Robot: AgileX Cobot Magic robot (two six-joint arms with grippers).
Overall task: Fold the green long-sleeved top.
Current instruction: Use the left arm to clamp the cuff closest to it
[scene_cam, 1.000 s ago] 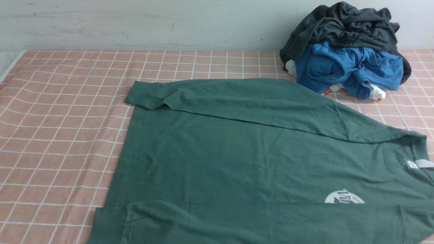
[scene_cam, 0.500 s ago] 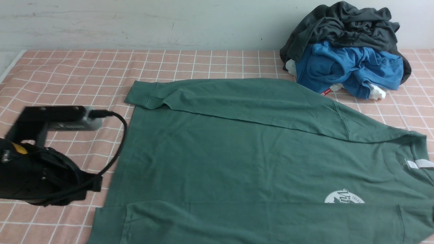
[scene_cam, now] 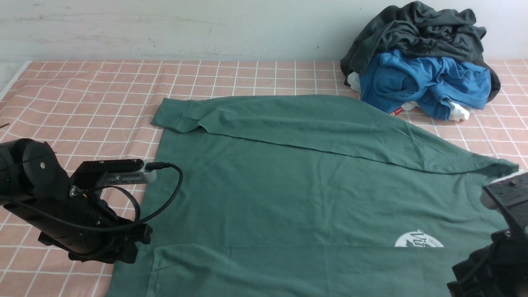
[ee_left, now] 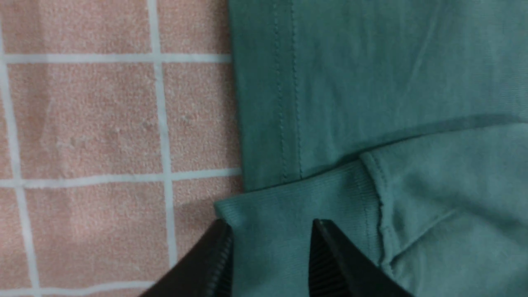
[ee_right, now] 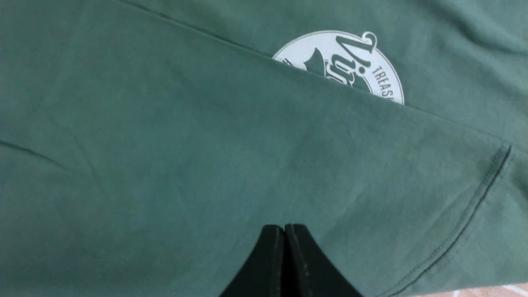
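The green long-sleeved top (scene_cam: pixel 288 185) lies flat on the pink checked cloth (scene_cam: pixel 82 103), with both sleeves folded across its body. My left gripper (ee_left: pixel 270 225) is open, its jaws straddling the ribbed cuff (ee_left: pixel 288 198) of the near sleeve at the hem corner. In the front view my left arm (scene_cam: pixel 62 214) covers that spot. My right gripper (ee_right: pixel 284 227) is shut and empty over the near sleeve, close to the shoulder seam (ee_right: pixel 474 210). The white chest print (ee_right: pixel 350 66) is half covered by the sleeve. My right arm (scene_cam: pixel 503 247) hides the neck label.
A pile of a dark charcoal-grey garment (scene_cam: pixel 416 29) over a bright blue garment (scene_cam: pixel 420 82) sits at the back right against the wall. The far sleeve's cuff (scene_cam: pixel 171 115) lies at the top's left edge. The table's left edge (scene_cam: pixel 12 82) shows at far left.
My left arm came in from the left and moved nearer, to the near sleeve's cuff. My right arm entered at the bottom right and now covers the collar. The top has not moved.
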